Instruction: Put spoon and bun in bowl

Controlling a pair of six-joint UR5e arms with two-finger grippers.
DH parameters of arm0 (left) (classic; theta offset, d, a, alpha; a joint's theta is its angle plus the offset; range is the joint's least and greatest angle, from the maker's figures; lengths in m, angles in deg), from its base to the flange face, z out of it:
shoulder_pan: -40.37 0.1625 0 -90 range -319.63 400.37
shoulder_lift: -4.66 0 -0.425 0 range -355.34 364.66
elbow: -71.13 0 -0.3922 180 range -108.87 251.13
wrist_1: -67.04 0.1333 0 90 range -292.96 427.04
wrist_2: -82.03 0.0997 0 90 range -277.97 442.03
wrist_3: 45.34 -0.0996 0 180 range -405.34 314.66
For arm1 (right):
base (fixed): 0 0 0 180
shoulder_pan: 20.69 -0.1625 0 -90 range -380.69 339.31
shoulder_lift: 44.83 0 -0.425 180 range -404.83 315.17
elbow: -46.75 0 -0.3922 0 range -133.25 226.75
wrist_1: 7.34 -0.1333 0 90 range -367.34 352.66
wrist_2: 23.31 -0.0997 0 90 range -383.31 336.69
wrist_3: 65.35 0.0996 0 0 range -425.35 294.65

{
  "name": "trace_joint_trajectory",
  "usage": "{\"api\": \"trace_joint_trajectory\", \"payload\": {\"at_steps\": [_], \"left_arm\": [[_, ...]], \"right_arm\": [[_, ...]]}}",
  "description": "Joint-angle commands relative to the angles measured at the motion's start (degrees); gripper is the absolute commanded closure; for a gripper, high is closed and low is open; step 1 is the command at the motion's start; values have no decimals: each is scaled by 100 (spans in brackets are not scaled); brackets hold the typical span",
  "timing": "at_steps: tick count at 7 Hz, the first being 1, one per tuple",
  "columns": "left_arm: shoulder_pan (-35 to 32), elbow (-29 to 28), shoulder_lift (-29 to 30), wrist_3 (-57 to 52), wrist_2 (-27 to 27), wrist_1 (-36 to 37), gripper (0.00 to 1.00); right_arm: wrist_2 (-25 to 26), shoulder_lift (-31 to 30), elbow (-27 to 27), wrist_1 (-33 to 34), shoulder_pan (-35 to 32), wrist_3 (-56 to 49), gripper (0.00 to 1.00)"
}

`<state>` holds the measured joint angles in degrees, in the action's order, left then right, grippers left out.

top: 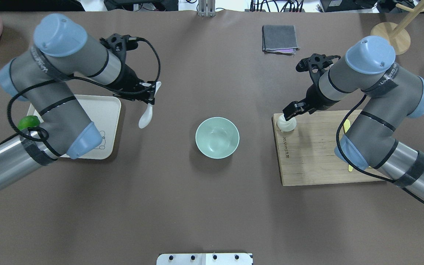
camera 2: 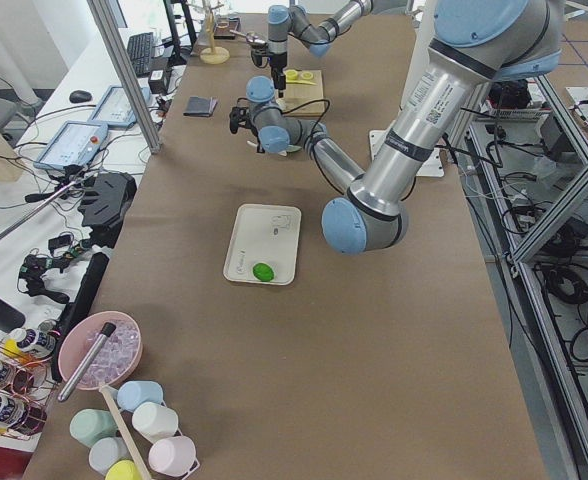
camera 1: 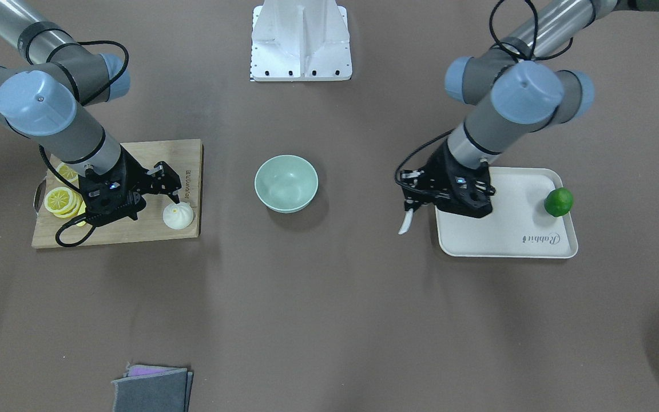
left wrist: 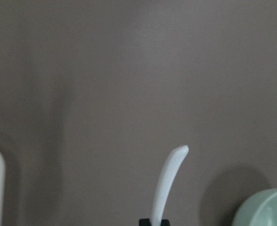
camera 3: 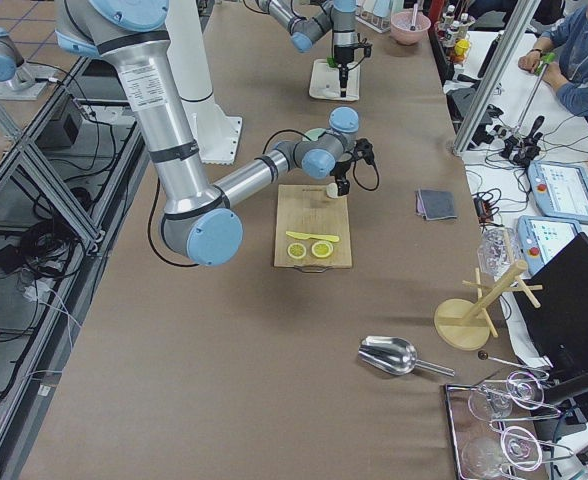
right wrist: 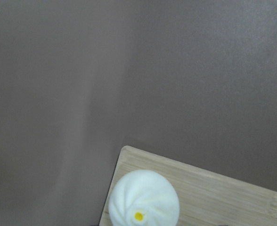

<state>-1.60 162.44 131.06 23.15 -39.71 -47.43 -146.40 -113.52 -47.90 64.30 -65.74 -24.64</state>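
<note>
**Spoon gripped, bun on the board, bowl at centre**

In the overhead view the spoon (top: 146, 115), glossy white with a deep oval scoop, shows left of centre. The left gripper (top: 151, 96) is clamped on its short curved handle, just right of a smooth cream tray (top: 105, 110). The bun (top: 286, 124), round, white and pleated with a tiny yellow dot, sits on the upper left corner of a grained wooden board (top: 315, 154) at right. The right gripper (top: 292, 110) is just over it, jaws spread. The plain mint-green bowl (top: 217, 137) stands at centre, well apart from both.
</note>
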Motion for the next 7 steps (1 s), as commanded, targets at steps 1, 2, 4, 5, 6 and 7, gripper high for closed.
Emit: {"api": "trace_joint_trajectory", "payload": {"at_steps": [1,2,4,5,6,7], "left_arm": [[399,-156,402,287,500,4,100],[531,-322,664,557,597,4,100],[733,-535,921,639,913,-22,100],[795,-596,948,674,941,-40,100],[900,-718,1087,761,1158,-66,100],[1066,-841,1150,771,1413,-93,100]], "right_arm": [[4,136,209,0,58,-1,29],[4,241,297,0,75,-1,30],[-5,251,298,0,84,-27,60],[-14,242,298,0,84,-27,77],[-14,251,298,0,84,-27,93],[-14,242,306,0,84,-36,100]]}}
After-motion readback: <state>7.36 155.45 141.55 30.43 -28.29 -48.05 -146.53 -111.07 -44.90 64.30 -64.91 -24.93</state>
